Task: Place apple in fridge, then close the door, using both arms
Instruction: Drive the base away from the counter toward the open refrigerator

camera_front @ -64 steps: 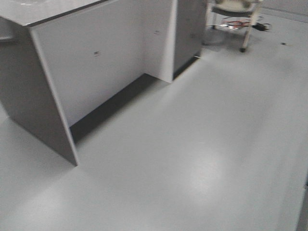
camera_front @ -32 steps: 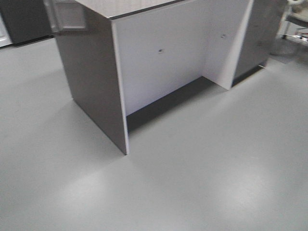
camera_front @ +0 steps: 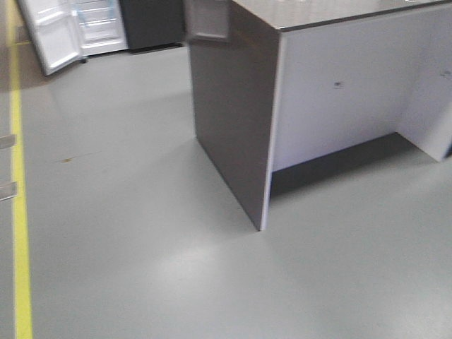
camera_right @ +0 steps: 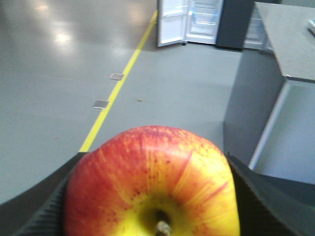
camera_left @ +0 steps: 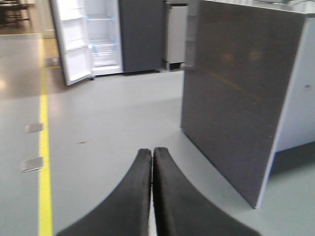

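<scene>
Right gripper [camera_right: 152, 164]: I've got it clamped on the apple [camera_right: 150, 182]. A ribbed black finger [camera_right: 34, 214] presses each flank, and the jaws are spread only as wide as the fruit.
Left gripper [camera_left: 152, 152]: Nothing in it. Its two black fingers [camera_left: 133, 196] are pressed together tip to tip, hanging over bare grey floor [camera_left: 108, 113].
Apple: Red with yellow streaks, stem end towards my right wrist camera, filling the lower frame. It's well apart from the fridge [camera_left: 101, 39].
Fridge: Far across the floor, dark outside, white and lit inside, shelves in view. I can't tell what's on them.
Door [camera_left: 74, 49]: Swung wide open at the fridge's left side, white liner showing.
Counter [camera_front: 318, 92]: Grey top, dark end panel, pale side, standing near on my right.
Yellow line [camera_left: 45, 162]: Runs along the floor towards the open door, with two small metal plates [camera_left: 33, 128] just beside it.
</scene>
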Available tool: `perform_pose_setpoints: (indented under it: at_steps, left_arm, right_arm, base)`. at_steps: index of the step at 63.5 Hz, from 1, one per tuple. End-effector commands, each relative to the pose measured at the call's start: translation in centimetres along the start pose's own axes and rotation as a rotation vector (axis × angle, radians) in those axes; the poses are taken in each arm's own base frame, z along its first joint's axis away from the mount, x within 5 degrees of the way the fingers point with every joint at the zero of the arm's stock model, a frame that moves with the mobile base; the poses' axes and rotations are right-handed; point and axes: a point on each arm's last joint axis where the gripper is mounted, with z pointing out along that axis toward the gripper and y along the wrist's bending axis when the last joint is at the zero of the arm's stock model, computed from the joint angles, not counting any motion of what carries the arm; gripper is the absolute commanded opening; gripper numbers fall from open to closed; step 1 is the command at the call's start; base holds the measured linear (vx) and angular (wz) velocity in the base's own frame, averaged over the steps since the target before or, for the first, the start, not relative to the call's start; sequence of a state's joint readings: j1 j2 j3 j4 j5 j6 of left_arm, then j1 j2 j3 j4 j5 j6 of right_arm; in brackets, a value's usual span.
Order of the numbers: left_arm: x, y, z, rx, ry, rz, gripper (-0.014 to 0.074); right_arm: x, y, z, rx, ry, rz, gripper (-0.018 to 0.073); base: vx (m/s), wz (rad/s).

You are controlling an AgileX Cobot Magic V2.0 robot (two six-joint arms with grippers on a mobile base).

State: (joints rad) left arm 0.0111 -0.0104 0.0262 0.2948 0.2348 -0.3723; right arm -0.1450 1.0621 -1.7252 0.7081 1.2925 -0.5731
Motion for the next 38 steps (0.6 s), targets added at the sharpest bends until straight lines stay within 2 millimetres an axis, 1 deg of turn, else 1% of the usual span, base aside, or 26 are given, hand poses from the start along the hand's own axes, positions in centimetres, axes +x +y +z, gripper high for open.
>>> perform_pose_setpoints:
  at_steps: [1, 18, 38]
  left_arm:
    - [0.08, -0.20, 0.11, 0.027, -0.049, -0.006, -0.0006]
    - [0.08, -0.20, 0.11, 0.027, -0.049, -0.006, -0.0006]
    - [0.08, -0.20, 0.11, 0.027, -0.049, -0.006, -0.0006]
  right_arm:
    - [-0.72, 0.62, -0.71, -0.013, -0.057, -0.008, -0.0003]
    - [-0.72, 0.62, -0.71, -0.013, -0.057, -0.008, -0.0003]
    - [-0.72, 0.62, -0.71, -0.013, -0.057, -0.008, -0.0003]
  base:
    - [0.06, 0.54]
    - [0.08, 0.51]
    - [0.13, 0.42]
